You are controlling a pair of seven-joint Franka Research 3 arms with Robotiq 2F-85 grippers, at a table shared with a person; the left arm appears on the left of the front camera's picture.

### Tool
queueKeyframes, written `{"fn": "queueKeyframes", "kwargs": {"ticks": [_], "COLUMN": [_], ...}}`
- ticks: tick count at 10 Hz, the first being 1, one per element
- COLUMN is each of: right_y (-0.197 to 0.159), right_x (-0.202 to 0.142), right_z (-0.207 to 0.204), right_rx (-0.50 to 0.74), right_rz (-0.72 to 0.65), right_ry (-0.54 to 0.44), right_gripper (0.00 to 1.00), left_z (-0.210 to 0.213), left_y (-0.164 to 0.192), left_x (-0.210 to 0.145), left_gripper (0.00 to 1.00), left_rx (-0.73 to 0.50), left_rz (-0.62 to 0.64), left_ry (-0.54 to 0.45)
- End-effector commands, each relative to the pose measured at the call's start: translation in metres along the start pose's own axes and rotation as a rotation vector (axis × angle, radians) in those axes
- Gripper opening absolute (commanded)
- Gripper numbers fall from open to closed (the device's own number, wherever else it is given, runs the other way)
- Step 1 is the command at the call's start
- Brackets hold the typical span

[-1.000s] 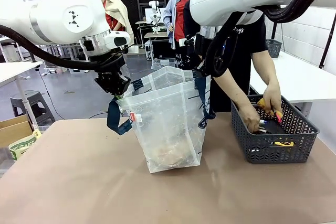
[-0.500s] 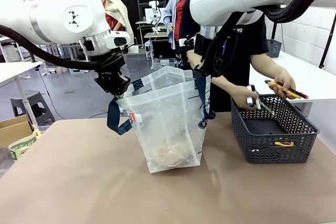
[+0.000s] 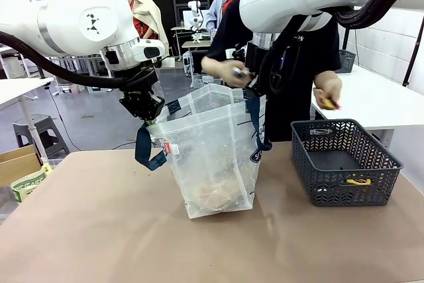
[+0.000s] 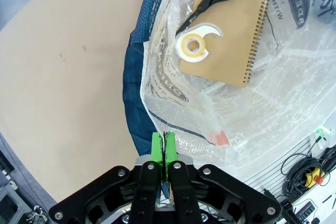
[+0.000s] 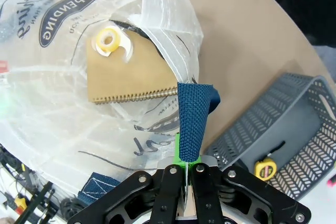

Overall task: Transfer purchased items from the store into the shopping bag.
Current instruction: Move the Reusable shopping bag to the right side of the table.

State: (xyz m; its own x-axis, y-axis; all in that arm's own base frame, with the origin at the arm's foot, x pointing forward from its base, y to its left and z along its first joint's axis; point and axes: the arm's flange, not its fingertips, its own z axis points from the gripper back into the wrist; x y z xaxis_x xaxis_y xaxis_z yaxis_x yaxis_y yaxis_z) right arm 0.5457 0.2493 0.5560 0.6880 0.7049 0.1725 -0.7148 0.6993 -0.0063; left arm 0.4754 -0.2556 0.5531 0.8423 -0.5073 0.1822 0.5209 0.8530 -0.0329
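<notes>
White rounded arms [image 3: 73, 11], black ribbed cables [image 3: 26, 54]

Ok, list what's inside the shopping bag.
Inside the shopping bag lies a brown spiral notebook, with black scissors and a tape dispenser on top of it. Anything beneath the notebook is covered.

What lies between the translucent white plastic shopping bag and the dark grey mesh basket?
Bare brown tabletop; the front view shows that gap.
</notes>
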Motion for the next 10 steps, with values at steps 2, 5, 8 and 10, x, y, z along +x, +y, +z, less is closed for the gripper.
{"fn": "queueKeyframes", "kwargs": {"ticks": [2, 5, 8, 10], "right_y": [-0.0011, -0.0011, -0.0011, -0.0011], "right_x": [-0.0007, -0.0007, -0.0007, -0.0007], "right_z": [0.0009, 0.0009, 0.0009, 0.0009], "right_rx": [-0.001, -0.001, -0.001, -0.001], "right_rz": [-0.006, -0.006, -0.006, -0.006], "right_ry": [-0.001, -0.001, -0.001, -0.001], "right_gripper": [0.0, 0.0, 0.0, 0.0], "left_z": [0.0003, 0.0003, 0.0003, 0.0003], "left_y": [0.0005, 0.0005, 0.0005, 0.0005], "left_x": [-0.0006, -0.0006, -0.0006, -0.0006], "left_gripper": [0.0, 0.0, 0.0, 0.0], "left_rx": [0.006, 0.006, 0.006, 0.006], "left_rz": [0.011, 0.011, 0.011, 0.011], "left_ry": [0.001, 0.001, 0.001, 0.001]}}
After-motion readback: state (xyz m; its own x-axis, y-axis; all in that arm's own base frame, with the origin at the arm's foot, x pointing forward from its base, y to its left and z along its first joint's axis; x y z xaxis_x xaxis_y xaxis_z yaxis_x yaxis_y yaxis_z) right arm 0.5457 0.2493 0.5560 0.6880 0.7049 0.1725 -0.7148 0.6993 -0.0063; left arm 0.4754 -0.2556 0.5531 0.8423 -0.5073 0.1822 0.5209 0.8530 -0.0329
